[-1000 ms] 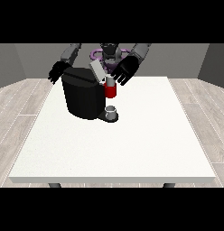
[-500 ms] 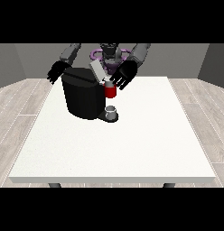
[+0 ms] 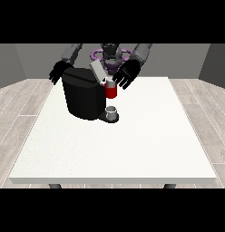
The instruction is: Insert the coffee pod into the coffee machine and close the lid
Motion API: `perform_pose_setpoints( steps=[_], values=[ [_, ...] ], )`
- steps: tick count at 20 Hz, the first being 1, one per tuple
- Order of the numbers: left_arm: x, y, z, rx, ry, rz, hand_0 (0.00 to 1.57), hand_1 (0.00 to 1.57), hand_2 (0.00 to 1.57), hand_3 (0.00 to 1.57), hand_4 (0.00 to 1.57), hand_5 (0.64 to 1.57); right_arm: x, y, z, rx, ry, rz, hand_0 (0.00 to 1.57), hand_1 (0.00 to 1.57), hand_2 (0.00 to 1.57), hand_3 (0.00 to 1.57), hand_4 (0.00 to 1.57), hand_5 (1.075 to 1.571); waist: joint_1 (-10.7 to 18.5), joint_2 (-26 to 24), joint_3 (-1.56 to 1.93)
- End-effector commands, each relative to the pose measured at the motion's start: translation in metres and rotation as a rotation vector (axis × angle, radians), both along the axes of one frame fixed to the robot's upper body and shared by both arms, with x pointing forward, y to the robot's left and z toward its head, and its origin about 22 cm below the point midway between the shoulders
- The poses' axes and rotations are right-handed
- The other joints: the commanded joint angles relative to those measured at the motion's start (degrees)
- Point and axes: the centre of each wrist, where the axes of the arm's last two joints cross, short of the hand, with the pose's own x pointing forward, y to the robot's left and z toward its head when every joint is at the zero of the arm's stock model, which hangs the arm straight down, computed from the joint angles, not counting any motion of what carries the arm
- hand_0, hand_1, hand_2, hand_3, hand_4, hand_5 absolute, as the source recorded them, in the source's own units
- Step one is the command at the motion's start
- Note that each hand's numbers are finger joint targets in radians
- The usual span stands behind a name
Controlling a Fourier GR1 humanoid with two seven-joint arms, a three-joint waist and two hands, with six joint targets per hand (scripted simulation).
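Since the earlier frame the hand at the view's right (image 3: 126, 74) has edged away, fingers spread, just at 2 o'clock of the coffee pod (image 3: 111, 89), which seems seated in the coffee machine (image 3: 83, 94); next, press the raised lid (image 3: 98, 71) down squarely

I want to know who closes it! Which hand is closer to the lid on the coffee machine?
The robot's left hand, the one at the view's right. It hangs just beside the raised lid. The hand at the view's left is behind the coffee machine's far side.
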Motion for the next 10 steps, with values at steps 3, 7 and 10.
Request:
perform_pose_setpoints(
  steps=[3,7,10],
  values=[
    [-0.001,0.013,0.019,0.008,-0.02,-0.002,1.07,1.07,1.12,0.97,0.36,1.571,0.007,-0.012,0.009,0.009,-0.036,0.0,0.0,0.0,0.0,0.0,0.46,1.571,0.27,0.96,-0.03],
    [0.001,-0.01,0.013,0.043,-0.028,-0.031,0.91,0.91,1.02,0.86,0.36,1.571,0.013,-0.002,0.01,-0.002,-0.057,-0.038,0.0,0.0,0.0,0.0,0.47,1.571,0.99,2.3,-0.03],
    [0.0,-0.008,-0.014,0.123,0.036,-0.048,0.0,0.0,0.0,0.0,0.0,1.571,0.004,0.016,0.01,0.011,-0.02,-0.012,0.0,0.0,0.0,0.0,0.41,1.571,-0.07,0.25,-0.05]
  ],
)
